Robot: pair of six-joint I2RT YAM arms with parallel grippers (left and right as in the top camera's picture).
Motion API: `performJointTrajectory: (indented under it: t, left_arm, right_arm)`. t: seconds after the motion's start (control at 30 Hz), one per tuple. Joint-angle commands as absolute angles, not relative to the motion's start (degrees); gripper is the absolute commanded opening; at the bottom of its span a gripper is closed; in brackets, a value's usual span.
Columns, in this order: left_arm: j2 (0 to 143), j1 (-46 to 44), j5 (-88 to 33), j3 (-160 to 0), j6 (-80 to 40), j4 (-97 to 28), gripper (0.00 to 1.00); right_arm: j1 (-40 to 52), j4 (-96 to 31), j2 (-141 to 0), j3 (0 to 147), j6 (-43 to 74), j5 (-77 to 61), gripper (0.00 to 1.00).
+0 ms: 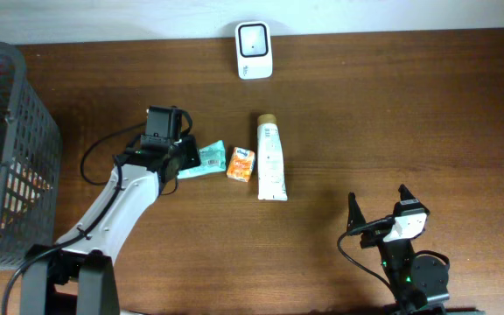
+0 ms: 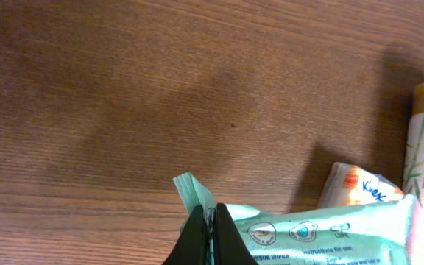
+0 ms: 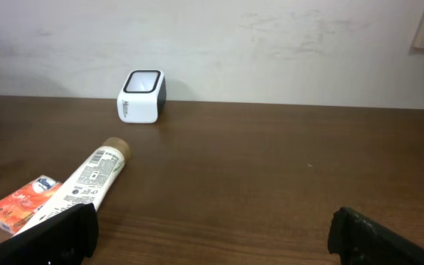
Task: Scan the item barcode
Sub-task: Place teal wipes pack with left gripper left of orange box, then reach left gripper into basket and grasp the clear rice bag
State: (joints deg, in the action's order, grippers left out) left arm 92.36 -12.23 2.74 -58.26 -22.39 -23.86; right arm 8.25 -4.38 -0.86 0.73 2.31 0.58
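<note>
I am pinching the wipes pack by its edge with my left fingers, presumably for laying it on the table, while keeping my right fingers spread.

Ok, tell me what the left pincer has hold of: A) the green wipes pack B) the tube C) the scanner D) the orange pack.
A: the left pincer is shut on the edge of the green wipes pack, while the tube, orange pack and scanner lie outside its grip.

An orange tissue pack lies just beside a white tube, a grey basket far left.
</note>
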Motion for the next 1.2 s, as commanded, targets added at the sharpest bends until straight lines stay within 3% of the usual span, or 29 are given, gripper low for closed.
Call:
performJointTrajectory:
  t: [0.0, 0.03, 0.07, 0.1, 0.13, 0.33, 0.5, 0.7, 0.93, 1.0, 1.07, 1.17]
  left_arm:
    - [92.05, -12.38, 4.36, -57.25, -23.14, -22.46, 0.3]
    - [92.05, -12.38, 4.36, -57.25, -23.11, -21.98, 0.56]
    - [92.05, -12.38, 4.36, -57.25, -23.11, -21.71, 0.7]
    - [92.05, -12.36, 4.36, -57.25, -23.11, -21.63, 0.8]
    - [92.05, -12.38, 4.36, -57.25, -23.11, -21.63, 0.81]
    - [89.47, -11.94, 4.23, -63.79, -15.68, -23.22, 0.8]
    - [83.94, -8.69, 4.34, -83.66, -13.13, -37.34, 0.82]
    - [83.64, 5.78, 4.38, -105.12, -13.15, -51.53, 0.85]
    - [85.08, 25.65, 4.38, -105.8, -19.29, -58.04, 0.84]
    - [86.46, 28.97, 4.4, -105.8, -19.29, -60.05, 0.84]
    - [88.31, 31.88, 4.58, -105.8, -19.31, -62.35, 0.75]
    - [91.39, 34.83, 5.45, -105.01, -19.73, -64.55, 0.75]
  right_arm:
    - [8.19, -4.67, -0.51, 0.32, 1.91, 0.64, 0.98]
    - [8.19, -4.67, -0.51, 0.32, 1.91, 0.64, 0.98]
    - [8.19, -4.67, -0.51, 0.32, 1.91, 0.64, 0.98]
    - [8.19, -4.67, -0.51, 0.32, 1.91, 0.62, 0.98]
    - [8.19, -4.67, -0.51, 0.32, 1.91, 0.64, 0.98]
    - [8.19, -4.67, -0.51, 0.32, 1.91, 0.64, 0.98]
    - [8.19, -4.67, -0.51, 0.32, 1.91, 0.64, 0.98]
    - [8.19, -4.67, -0.51, 0.32, 1.91, 0.64, 0.98]
    - [8.19, -4.67, -0.51, 0.32, 1.91, 0.64, 0.98]
    - [8.19, -4.67, -0.51, 0.32, 1.91, 0.64, 0.99]
    - [8.19, -4.67, -0.51, 0.32, 1.91, 0.64, 0.98]
    - [8.19, -4.67, -0.51, 0.32, 1.91, 0.64, 0.98]
